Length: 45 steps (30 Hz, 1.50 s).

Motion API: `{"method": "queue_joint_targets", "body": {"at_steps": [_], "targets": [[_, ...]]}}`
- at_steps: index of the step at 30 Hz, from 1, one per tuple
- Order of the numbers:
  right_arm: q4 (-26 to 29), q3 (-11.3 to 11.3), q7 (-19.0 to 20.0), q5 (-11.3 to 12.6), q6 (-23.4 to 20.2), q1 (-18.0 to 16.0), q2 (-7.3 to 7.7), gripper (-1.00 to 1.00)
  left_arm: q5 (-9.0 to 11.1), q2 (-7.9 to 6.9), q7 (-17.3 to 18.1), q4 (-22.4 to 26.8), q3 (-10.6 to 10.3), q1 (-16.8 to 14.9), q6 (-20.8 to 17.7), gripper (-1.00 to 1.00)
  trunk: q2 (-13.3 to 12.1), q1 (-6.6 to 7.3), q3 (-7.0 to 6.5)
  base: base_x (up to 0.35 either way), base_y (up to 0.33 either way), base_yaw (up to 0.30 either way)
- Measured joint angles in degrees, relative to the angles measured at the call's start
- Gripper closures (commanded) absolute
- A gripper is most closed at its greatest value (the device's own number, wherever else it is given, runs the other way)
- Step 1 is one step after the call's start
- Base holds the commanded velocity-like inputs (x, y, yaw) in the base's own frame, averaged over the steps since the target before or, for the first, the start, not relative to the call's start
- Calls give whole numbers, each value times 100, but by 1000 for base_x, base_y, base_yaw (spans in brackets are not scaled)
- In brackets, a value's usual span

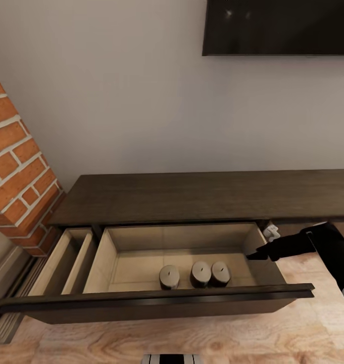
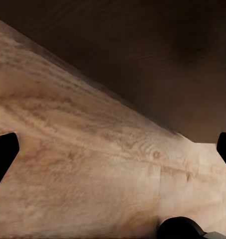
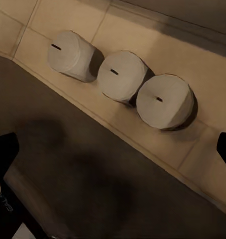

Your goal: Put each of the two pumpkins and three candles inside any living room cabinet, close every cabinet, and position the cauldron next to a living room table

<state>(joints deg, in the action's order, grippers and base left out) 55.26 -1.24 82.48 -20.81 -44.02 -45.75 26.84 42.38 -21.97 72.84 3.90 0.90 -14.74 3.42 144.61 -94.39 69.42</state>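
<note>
Right, three candles (image 1: 196, 274) stand in a row inside the cabinet (image 1: 207, 197) drawer, still pulled out. Right gripper (image 1: 252, 255) at the drawer's right wall, fingers spread, empty; left fingers spread too. Risk: arm clips the wall & topples candles; pumpkins not stowed.

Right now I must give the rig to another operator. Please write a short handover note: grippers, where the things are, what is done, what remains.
Right gripper: open, empty, at the right side wall of the open drawer.
Left gripper: fingertips spread wide over the wooden floor, holding nothing.
Candles: all three stand in a row inside the cabinet drawer.
Done: candles stored.
Left: both pumpkins into a cabinet, close the open drawer, place the cauldron next to the table.
</note>
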Motion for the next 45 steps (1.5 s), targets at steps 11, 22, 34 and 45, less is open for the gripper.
{"method": "queue_joint_targets", "body": {"at_steps": [11,22,34,45], "targets": [[385,-1,-5,278,-354,0,286,-100,0,0,0,0,0,0,0,-100,0,2,0,-36,0,0],[1226,22,-21,1316,-971,1,1256,-100,1,0,-58,2,0,1,0,-100,0,2,0,-1,0,0],[1370,24,30,3156,-1112,-6,3435,-100,1,0,-88,2,2,2,0,-100,1,3,-1,0,0,0],[544,20,-8,3251,-659,4,4129,-100,1,0,-95,3,0,1,-1,-100,0,2,0,0,0,0]]}}
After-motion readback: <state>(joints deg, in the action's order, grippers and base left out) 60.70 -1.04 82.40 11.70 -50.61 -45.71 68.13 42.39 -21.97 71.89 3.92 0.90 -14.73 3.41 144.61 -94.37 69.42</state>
